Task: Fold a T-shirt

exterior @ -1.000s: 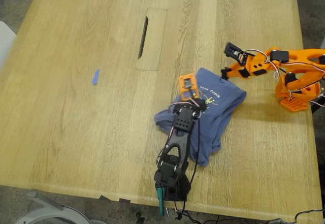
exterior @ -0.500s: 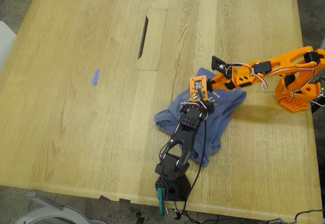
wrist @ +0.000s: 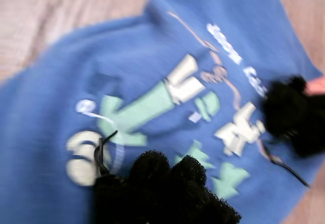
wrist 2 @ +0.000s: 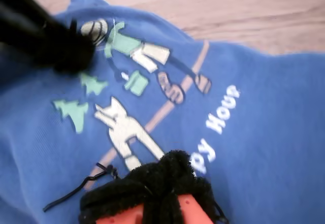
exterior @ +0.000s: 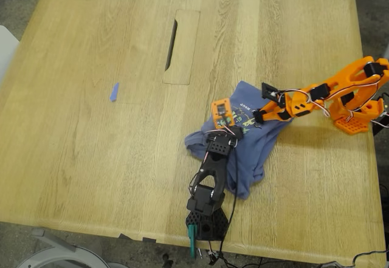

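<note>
Crowding in over the chest print, my first pincer (exterior: 233, 121) on the black arm and my second pincer (exterior: 259, 115) on the orange arm hang just above the bunched T-shirt (exterior: 255, 152); blur and dark padding mean I cannot tell whether either is open or closed. That shirt sits crumpled toward the exterior view's lower right of the table (exterior: 91, 128), near its front edge. Wide bare wood runs off to that view's left, broken only by a small blue scrap (exterior: 113, 92) and an inset panel with a dark slot.
</note>
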Tool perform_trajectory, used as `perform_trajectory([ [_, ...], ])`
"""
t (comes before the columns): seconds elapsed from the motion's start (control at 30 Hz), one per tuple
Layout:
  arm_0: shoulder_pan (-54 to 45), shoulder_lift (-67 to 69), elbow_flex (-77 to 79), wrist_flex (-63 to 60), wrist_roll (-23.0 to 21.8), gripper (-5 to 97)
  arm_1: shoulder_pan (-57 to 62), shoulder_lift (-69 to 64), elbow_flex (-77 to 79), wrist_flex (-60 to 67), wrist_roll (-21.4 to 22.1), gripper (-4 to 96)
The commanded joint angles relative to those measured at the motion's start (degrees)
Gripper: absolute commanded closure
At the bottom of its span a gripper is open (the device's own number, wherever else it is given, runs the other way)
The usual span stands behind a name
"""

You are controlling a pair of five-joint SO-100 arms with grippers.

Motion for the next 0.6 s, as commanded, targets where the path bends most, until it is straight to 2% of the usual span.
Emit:
perform_trajectory([
  [0.0,-5.45,1.23,-1.23,-1.23,-0.26,92,-0.26,5.98,3.60,2.64,0.53,91.4],
  [0.27,-13.80,4.48,0.70,0.44,0.00,92,2.20,21.01,10.90,12.48,0.79,91.4],
  [0.43,-19.60,11.95,5.71,3.60,0.26,92,5.45,31.38,14.33,21.88,1.14,91.4],
  [0.57,-23.12,18.90,8.17,8.09,0.53,92,9.14,34.80,14.15,26.63,0.70,91.4],
])
